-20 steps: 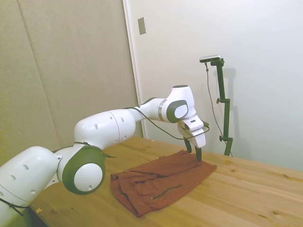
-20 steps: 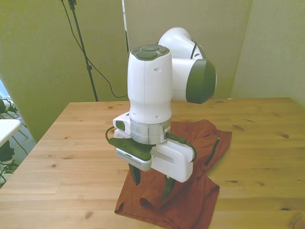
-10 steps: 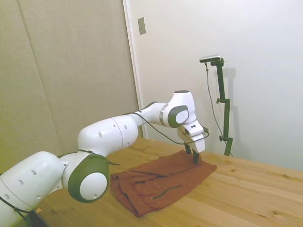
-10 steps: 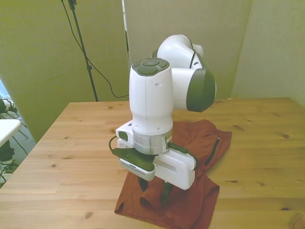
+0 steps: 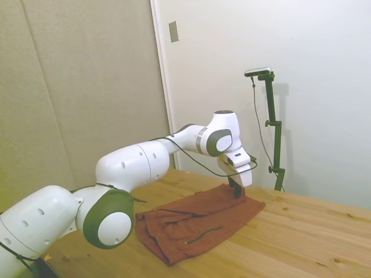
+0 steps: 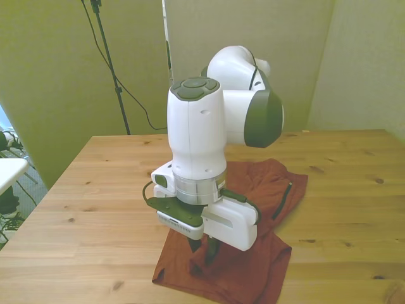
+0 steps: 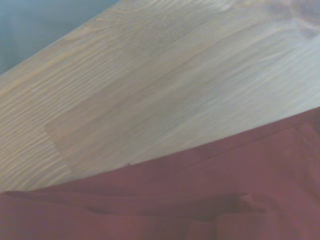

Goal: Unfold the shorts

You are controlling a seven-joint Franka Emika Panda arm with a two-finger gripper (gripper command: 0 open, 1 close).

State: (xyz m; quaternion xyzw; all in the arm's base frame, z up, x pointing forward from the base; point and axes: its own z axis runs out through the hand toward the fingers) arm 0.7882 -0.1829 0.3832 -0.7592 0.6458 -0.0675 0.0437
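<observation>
The rust-red shorts [image 5: 194,223] lie wrinkled and folded on the wooden table [image 5: 301,237], a thin dark drawstring [image 5: 203,234] showing on top. In the front view the shorts [image 6: 269,183] spread from the arm toward the front view's right and toward the near edge. My gripper [image 6: 201,248] is down at the folded part near the table's front, its two dark fingers drawn together with a ridge of cloth pinched between them. From the side, the gripper [image 5: 237,193] stands at the shorts' far end. The wrist view shows the shorts' edge [image 7: 225,195] against bare wood [image 7: 150,85].
The table [image 6: 95,209] runs wide on both sides of the shorts. A white object [image 6: 9,170] sits beyond the table at the front view's left. A wall with a door frame stands behind the table in the side view.
The fingers stood wide apart over the cloth a second ago; they have since come down a little and closed together onto a fold of the shorts.
</observation>
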